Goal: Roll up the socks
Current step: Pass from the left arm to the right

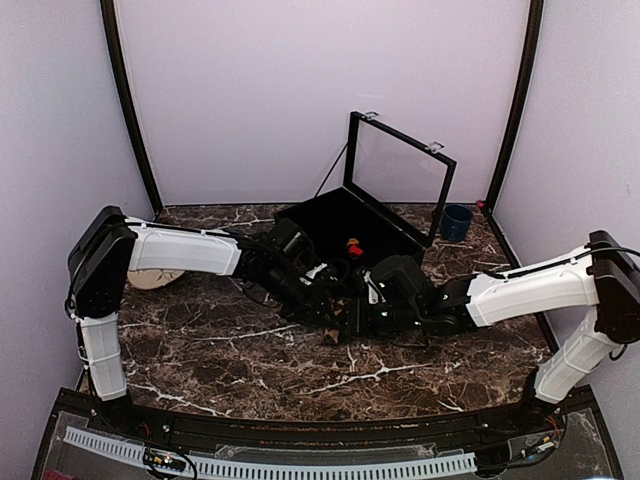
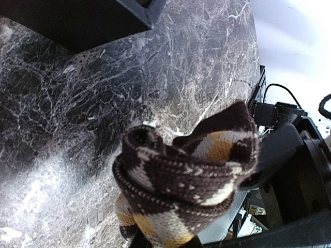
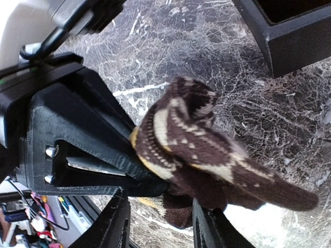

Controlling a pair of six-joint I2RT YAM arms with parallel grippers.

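Near the middle of the desk (image 1: 200,350), the two hands are brought together over the dark marble, the left arm reaching in from the left and the right arm from the right. The dark brown sock (image 2: 186,175) is held up between them, bunched into a loose, half-rolled lump with one end curled into an open loop and the other trailing off as a flat tail. The left hand (image 3: 77,139) is closed on the sock, its black fingers pressed against the tan-and-cream edge of the fabric. The right hand (image 3: 160,227) is partly open, with the dark lower folds between its two fingers. In the overhead view only a few tan diamonds can be made out under the hands, just above the desk; whether the sock touches the desk there cannot be told. Just behind the hands a black box (image 1: 330,215) is set with its clear lid (image 1: 400,170) standing open. A small red-and-orange bundle (image 1: 352,243) is seen near the middle of the box. Farther right a blue cup (image 1: 457,222) is stood near the wall.
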